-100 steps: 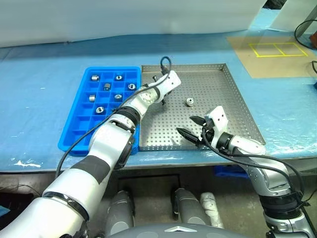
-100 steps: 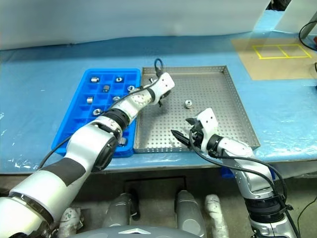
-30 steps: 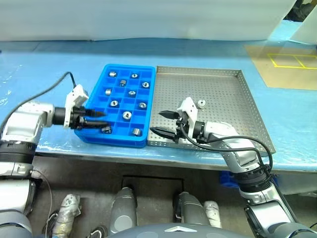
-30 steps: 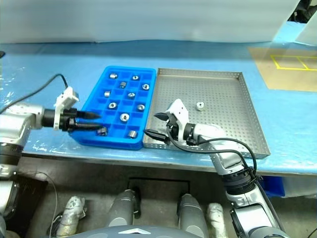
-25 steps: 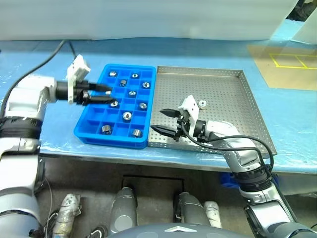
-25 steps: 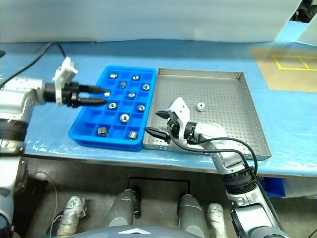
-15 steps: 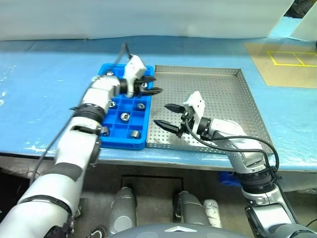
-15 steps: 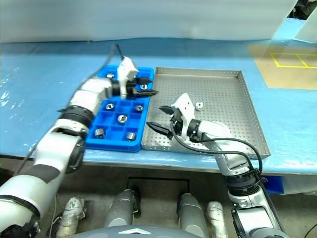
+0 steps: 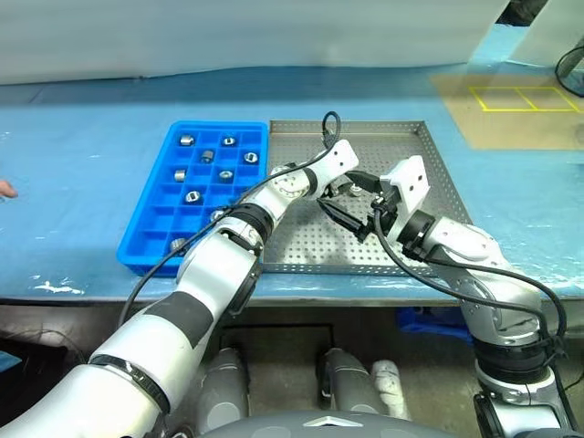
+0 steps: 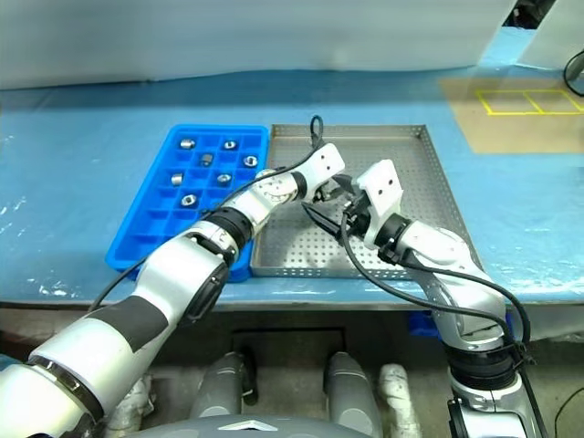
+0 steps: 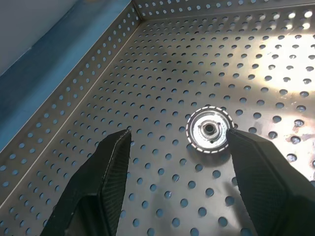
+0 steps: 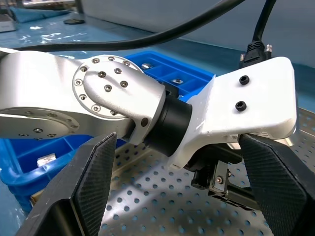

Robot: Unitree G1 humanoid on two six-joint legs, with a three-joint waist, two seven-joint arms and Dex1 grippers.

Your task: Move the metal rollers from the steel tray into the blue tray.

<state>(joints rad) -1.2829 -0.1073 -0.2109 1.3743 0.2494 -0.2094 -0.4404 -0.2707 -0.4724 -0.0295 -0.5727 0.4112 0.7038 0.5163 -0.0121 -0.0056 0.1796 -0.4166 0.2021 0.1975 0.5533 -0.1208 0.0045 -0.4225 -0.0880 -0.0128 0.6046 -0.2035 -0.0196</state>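
From the head we see both claws over the steel tray (image 9: 429,173); the left wrist shows our released left claw (image 11: 179,162) flanking one roller (image 11: 209,130), the right claw (image 9: 351,203) released too.

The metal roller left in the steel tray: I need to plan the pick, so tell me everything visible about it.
The small shiny silver metal roller stands on end on the perforated floor of the grey steel tray, its round face up. It has a dark central hole and a bright flanged rim. It sits between the open black fingers of the left pincer, nearer one finger; whether they touch is unclear. Nothing else lies near it.
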